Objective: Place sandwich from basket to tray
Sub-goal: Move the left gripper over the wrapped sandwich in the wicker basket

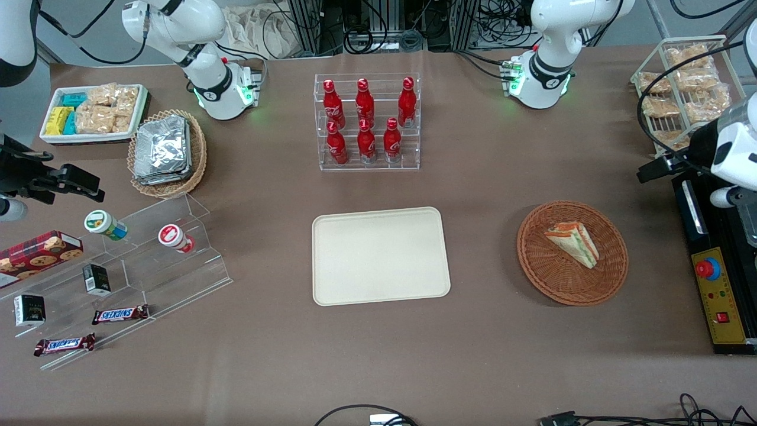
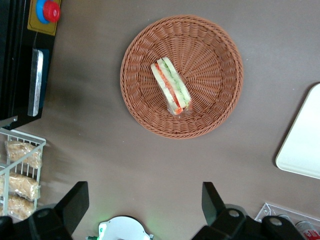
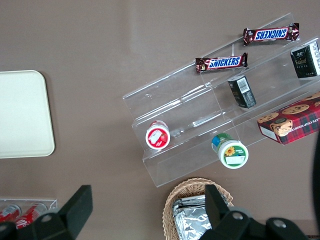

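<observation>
At right of centre in the front view, the sandwich (image 1: 572, 243) lies flat in the basket (image 1: 612, 276), well apart from the bare tray (image 1: 380, 255), while the gripper (image 2: 145, 205) hangs released and high, likely lining up to descend.

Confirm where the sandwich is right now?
The sandwich lies in the basket, toward the working arm's end of the table, beside the bare tray. The open claw hangs above the table near the basket, holding nothing.
</observation>
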### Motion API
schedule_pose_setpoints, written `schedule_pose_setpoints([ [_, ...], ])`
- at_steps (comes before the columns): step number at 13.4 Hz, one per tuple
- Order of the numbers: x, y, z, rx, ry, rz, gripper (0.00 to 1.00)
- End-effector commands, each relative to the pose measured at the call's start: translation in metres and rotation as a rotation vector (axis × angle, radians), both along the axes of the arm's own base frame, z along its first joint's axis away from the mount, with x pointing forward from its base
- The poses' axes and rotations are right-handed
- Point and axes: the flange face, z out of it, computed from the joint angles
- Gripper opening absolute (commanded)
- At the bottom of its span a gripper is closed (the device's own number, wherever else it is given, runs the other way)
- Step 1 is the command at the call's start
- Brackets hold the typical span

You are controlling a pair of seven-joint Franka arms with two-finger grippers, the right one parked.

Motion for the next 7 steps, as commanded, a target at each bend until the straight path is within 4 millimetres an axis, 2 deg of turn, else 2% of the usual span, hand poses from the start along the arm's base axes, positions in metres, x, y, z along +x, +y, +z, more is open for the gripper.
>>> schedule_pose_setpoints([
  [1,0.016,0.018,-0.036,-0.009,0.046,0.071,0.99],
  [3,0.023,0.027,-0.068,-0.033,0.080,0.134,0.99],
  [7,0.021,0.045,-0.159,-0.036,0.099,0.238,0.99],
])
